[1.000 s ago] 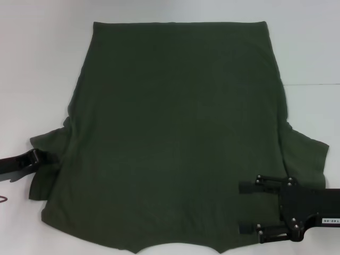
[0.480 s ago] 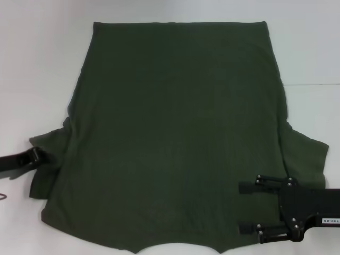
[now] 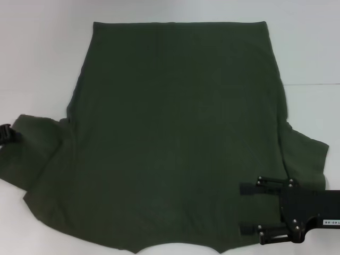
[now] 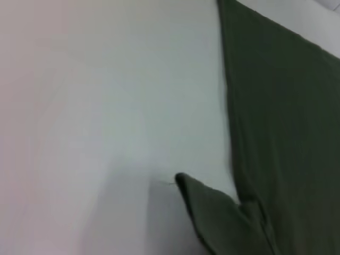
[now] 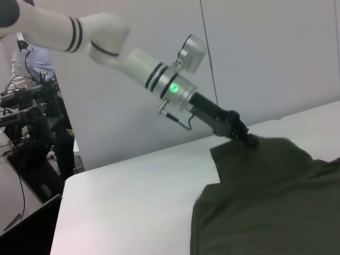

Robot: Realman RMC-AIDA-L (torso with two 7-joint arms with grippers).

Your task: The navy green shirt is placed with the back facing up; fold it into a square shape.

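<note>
Across the white tabletop point(image 3: 42, 53): large dark olive-green cotton T-shirt point(image 3: 175, 133), back up. Left hand point(image 3: 6, 133), 9 o'clock, clenched on its sleeve; right hand point(image 3: 249, 208), 5 o'clock, released.

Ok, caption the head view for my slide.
Left gripper pinches the navy green shirt at its left sleeve; right gripper hovers open above the opposite side.

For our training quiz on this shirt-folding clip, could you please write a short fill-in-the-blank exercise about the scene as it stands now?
1. The navy green shirt lies spread on a ____ table.
2. The left gripper grips the end of the shirt's ____.
3. The right gripper hangs over the shirt with its fingers ____.

Missing words: white; sleeve; open
</note>
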